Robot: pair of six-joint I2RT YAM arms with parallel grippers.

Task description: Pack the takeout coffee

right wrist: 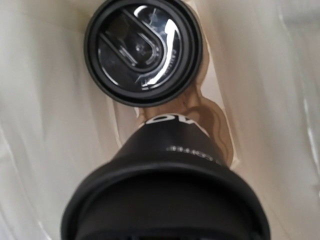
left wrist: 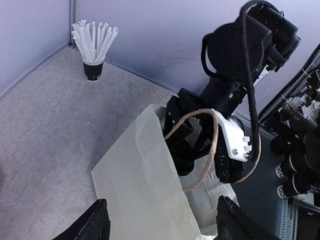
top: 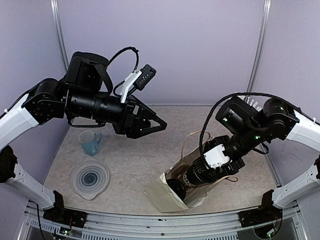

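My right hand (top: 176, 189) is sitting deep inside the paper bag (top: 157, 194), where one lidded cup is standing. It is grasping another cup. My left hand (top: 161, 126) is hovering released.

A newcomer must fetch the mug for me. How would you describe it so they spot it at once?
Start at the table's left side, away from the bag. Two things sit there; the mug is the one nearer the back wall. It is pale blue, upright, with a handle, unlike the flat clear round dish before it.
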